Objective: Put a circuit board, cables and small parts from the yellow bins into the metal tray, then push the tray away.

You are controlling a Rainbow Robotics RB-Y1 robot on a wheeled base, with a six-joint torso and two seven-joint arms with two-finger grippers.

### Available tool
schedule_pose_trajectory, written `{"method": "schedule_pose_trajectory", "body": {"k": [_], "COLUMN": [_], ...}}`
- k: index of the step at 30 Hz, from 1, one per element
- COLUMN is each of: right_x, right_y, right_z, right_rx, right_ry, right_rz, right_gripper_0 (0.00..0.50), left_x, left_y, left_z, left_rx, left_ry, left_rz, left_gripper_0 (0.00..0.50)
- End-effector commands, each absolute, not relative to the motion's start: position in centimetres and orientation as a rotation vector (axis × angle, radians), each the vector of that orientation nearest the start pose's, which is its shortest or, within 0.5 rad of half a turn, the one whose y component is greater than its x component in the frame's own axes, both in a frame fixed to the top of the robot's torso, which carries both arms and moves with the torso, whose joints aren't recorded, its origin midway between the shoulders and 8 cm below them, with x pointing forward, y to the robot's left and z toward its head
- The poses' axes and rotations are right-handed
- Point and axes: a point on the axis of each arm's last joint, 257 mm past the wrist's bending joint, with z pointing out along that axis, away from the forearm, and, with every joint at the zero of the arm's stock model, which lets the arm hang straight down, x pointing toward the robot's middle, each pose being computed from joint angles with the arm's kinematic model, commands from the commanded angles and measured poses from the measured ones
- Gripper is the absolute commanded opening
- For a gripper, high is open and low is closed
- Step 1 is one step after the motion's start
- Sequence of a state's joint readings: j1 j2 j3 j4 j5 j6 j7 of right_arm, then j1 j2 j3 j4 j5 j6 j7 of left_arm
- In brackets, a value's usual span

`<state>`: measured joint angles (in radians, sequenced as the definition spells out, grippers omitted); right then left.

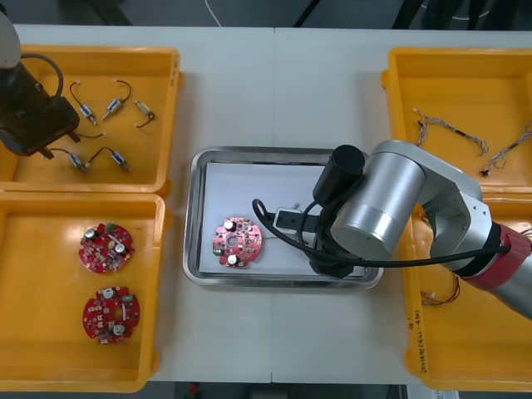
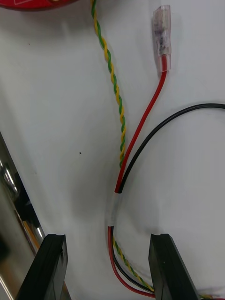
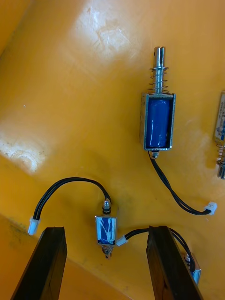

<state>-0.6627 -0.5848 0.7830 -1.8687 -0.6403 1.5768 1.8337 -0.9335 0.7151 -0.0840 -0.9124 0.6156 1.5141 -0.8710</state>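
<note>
The right gripper (image 2: 108,265) hung inside the white-lined metal tray (image 1: 193,218), fingers wide apart astride a red, black and yellow-green cable (image 2: 114,208) right of the circuit board (image 1: 237,242). The left gripper (image 3: 105,265), equally wide, had a small metal part (image 3: 105,229) between its fingers in the far left yellow bin (image 1: 166,75) (marks on the near right bin (image 1: 413,320) rim were too small to read); the table (image 1: 274,91) was light.

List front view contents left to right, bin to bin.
left gripper over the far-left yellow bin → small metal parts → red circuit board in the metal tray → right arm → cables in the far-right yellow bin
</note>
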Motion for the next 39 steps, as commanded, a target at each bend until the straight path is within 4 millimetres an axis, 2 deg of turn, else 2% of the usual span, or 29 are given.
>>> {"method": "schedule_pose_trajectory", "body": {"k": [1,7,10,12,17,21,24,25,26,27,28,32,34,35,36,39], "right_x": [41.1,41.7,41.9,41.7,41.0,41.8,42.9,43.0,43.2,43.3,43.8,44.6,45.1,45.1,45.7,46.4], "right_y": [-8.6,-9.1,-9.5,-9.9,-11.2,-10.1,-9.2,-9.1,-9.0,-9.1,-9.4,-10.7,-12.1,-12.1,-13.4,-15.2], "right_z": [-28.0,-26.5,-24.9,-23.4,-20.1,-16.8,-13.4,-12.9,-11.9,-11.4,-10.0,-8.0,-6.8,-6.8,-5.9,-4.9], "right_rx": [-1.680,-1.643,-1.631,-1.634,-1.636,-1.579,-1.519,-1.510,-1.494,-1.483,-1.446,-1.380,-1.328,-1.328,-1.282,-1.217], "right_ry": [2.221,2.236,2.242,2.252,2.287,2.248,2.203,2.198,2.185,2.181,2.170,2.166,2.173,2.173,2.177,2.190], "right_rz": [-0.158,-0.155,-0.172,-0.194,-0.233,-0.162,-0.093,-0.081,-0.059,-0.053,-0.037,-0.021,-0.019,-0.019,-0.035,-0.060], "right_gripper_0": [0.500,0.500,0.500,0.500,0.500,0.500,0.500,0.500,0.500,0.500,0.500,0.500,0.500,0.500,0.500,0.500], "left_x": [58.7,58.8,59.0,59.0,59.1,58.9,58.8,58.8,58.8,58.8,58.8,59.0,59.2,59.2,59.2,59.3], "left_y": [39.1,38.5,38.2,38.1,37.6,37.3,37.0,37.0,37.0,36.9,37.0,37.2,37.3,37.3,37.5,37.9], "left_z": [-16.9,-18.4,-19.1,-19.9,-20.3,-20.8,-21.1,-21.1,-21.1,-21.1,-21.0,-20.6,-20.1,-20.1,-19.9,-19.3], "left_rx": [-0.900,-0.893,-0.893,-0.896,-0.895,-0.883,-0.872,-0.873,-0.868,-0.867,-0.865,-0.869,-0.867,-0.867,-0.866,-0.856], "left_ry": [2.567,2.583,2.583,2.587,2.592,2.605,2.617,2.616,2.618,2.618,2.618,2.608,2.600,2.600,2.595,2.589], "left_rz": [-0.102,-0.094,-0.095,-0.096,-0.106,-0.094,-0.084,-0.088,-0.085,-0.088,-0.089,-0.109,-0.121,-0.121,-0.126,-0.120], "left_gripper_0": [0.500,0.500,0.500,0.500,0.500,0.500,0.500,0.435,0.206,0.117,0.005,0.002,0.003,0.003,0.003,0.003]}}
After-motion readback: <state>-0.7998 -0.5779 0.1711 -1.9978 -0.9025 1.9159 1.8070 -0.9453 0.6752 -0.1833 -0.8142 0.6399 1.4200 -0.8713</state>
